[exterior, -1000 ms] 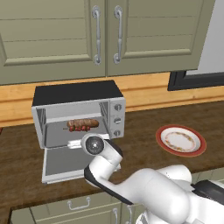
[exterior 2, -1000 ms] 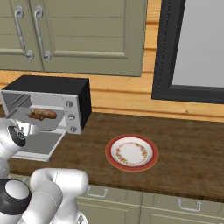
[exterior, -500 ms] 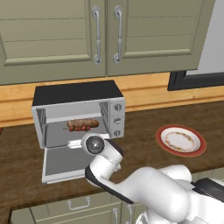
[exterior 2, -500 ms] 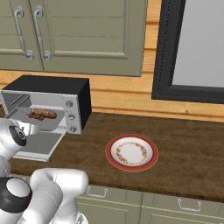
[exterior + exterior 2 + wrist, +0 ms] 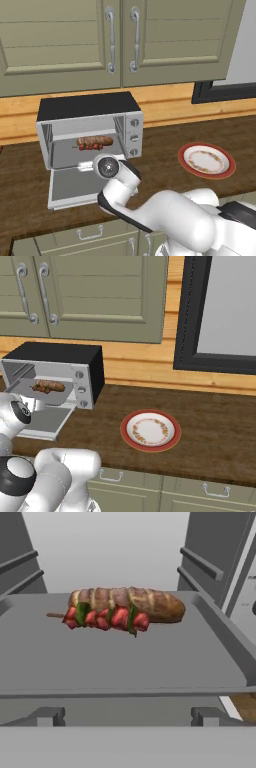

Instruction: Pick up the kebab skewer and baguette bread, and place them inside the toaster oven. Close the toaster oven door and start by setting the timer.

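Tan baguette bread (image 5: 132, 602) and kebab skewer (image 5: 102, 618) lie touching on the tray inside the toaster oven (image 5: 90, 130), straight ahead of the end effector (image 5: 127, 716), whose fingers stand apart, empty, above the dropped toaster oven door (image 5: 75, 185), judged ready for closing.

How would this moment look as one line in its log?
kebab skewer, baguette bread: inside toaster oven | toaster oven door: open | tool: open, empty

Toaster oven (image 5: 210, 577): side walls cut off by hand view's edges. Baguette bread (image 5: 150, 602): lower front hidden behind kebab skewer (image 5: 105, 618).
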